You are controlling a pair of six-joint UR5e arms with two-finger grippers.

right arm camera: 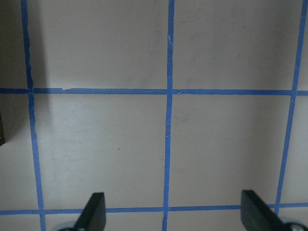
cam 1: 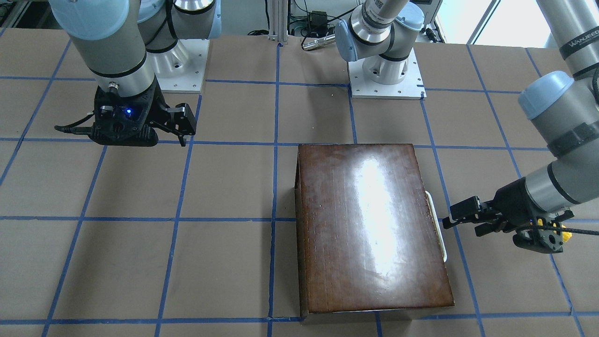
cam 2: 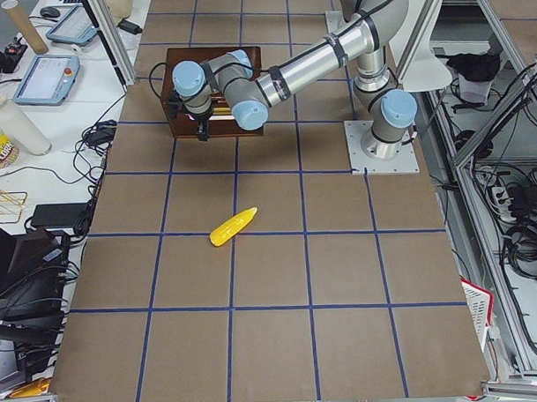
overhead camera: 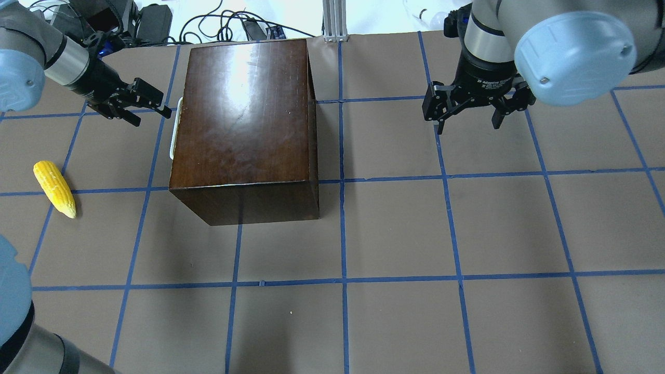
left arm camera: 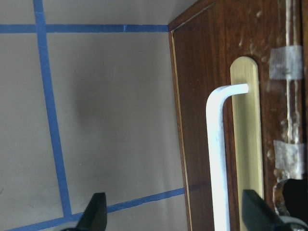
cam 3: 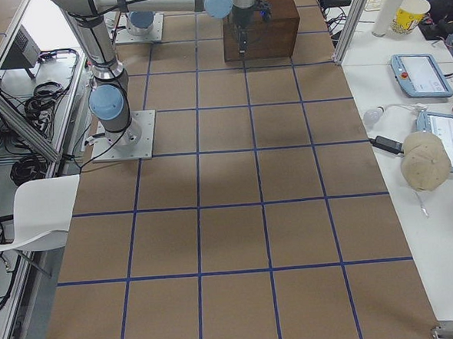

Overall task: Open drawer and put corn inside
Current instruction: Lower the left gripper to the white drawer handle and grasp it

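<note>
The glossy dark-brown box (overhead camera: 244,114) stands on the table, and the drawer is shut in it. The drawer's chipped dark front (left arm camera: 269,120) and white handle (overhead camera: 175,127) face my left gripper (overhead camera: 150,117). That gripper is open and empty, level with the handle (left arm camera: 216,159) and a short way from it without touching. The yellow corn (overhead camera: 54,188) lies on the table beside the left arm, away from the box; it also shows in the exterior left view (cam 2: 232,227). My right gripper (overhead camera: 467,123) is open and empty, hanging over bare table well off to the box's other side.
The brown table top (overhead camera: 395,234) has blue tape grid lines. Cables and equipment (overhead camera: 156,21) lie past the far edge behind the box. The arm bases (cam 1: 386,77) are bolted at the robot's side of the table.
</note>
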